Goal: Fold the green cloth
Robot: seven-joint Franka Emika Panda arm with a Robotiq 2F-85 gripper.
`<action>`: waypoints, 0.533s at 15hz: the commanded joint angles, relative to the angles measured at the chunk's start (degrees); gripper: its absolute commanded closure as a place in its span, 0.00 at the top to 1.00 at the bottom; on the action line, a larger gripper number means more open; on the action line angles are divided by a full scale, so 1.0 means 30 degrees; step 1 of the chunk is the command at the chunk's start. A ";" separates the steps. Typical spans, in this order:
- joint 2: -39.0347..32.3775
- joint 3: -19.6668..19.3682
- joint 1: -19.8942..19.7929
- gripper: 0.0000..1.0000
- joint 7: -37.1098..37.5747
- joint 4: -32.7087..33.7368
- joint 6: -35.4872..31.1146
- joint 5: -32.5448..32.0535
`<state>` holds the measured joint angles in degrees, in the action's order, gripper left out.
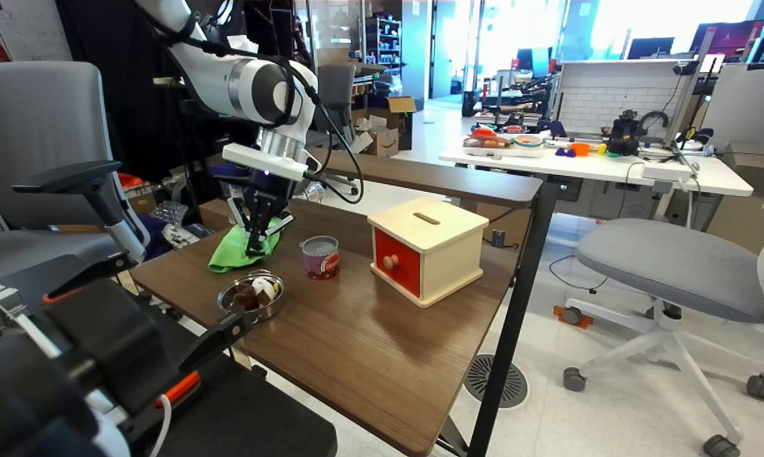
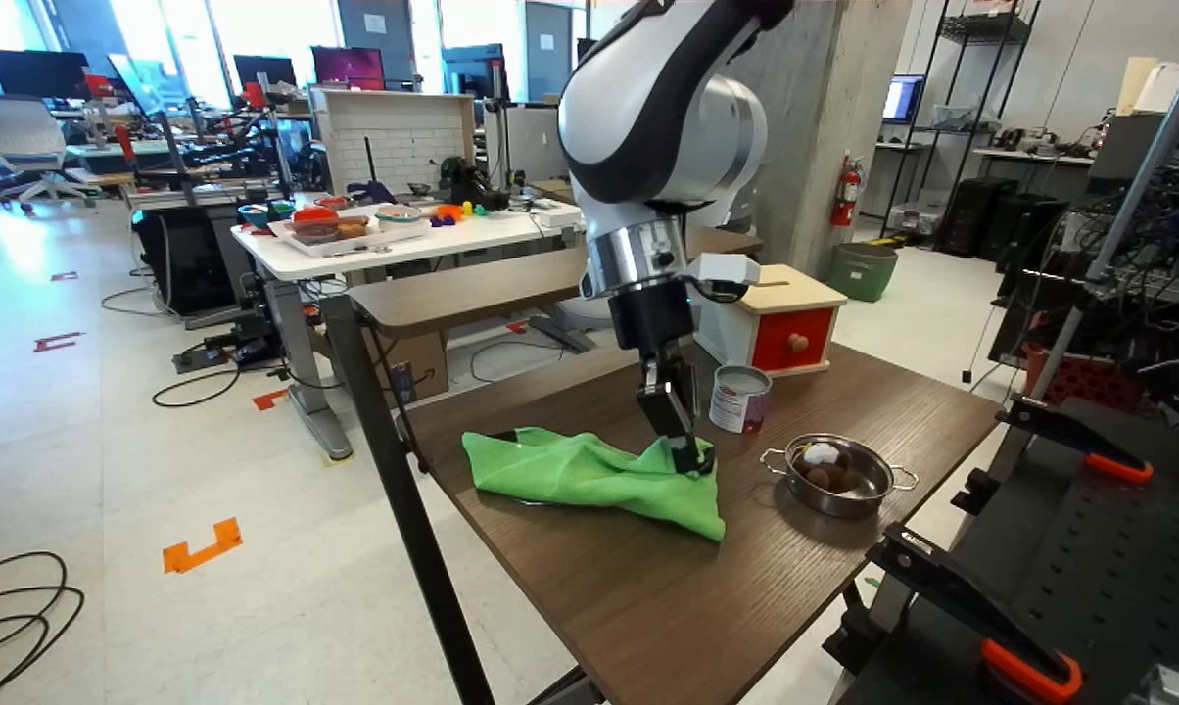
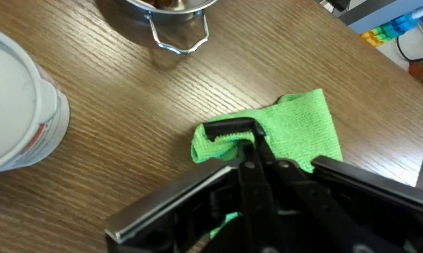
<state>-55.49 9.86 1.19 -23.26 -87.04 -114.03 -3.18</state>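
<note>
Green cloth (image 2: 589,475) lies rumpled on the brown worktop (image 2: 648,597), near a two-handled metal pot (image 2: 834,502) and a can (image 2: 739,406); my black fingers (image 3: 232,125) point down, gripping a fold of the cloth.

Pale floor (image 2: 208,627) spreads around the brown surface (image 1: 350,358), marked with orange tape (image 2: 227,536); a round grate (image 1: 516,384) shows partly behind the surface's dark leg (image 1: 518,298). A gray chair (image 1: 39,139) and a white-based chair (image 1: 674,263) stand near the surface. Beyond it, in both exterior views, come a white desk (image 1: 547,164) and, farther, bright windows (image 1: 664,16). A concrete pillar (image 2: 825,108) also rises past the surface.
</note>
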 commanded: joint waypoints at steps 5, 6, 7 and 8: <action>-0.0534 -0.0175 0.0286 0.49 0.1196 0.1729 0.0631 0.0195; 0.0062 -0.0089 0.0256 0.56 0.1186 0.1144 0.0268 0.0204; 0.0576 -0.0012 0.0243 0.64 0.1141 0.0646 -0.0062 0.0204; 0.1422 0.0139 0.0187 0.71 0.1095 -0.0223 -0.0470 0.0294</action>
<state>-57.29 9.86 1.47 -20.32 -82.30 -113.60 -3.18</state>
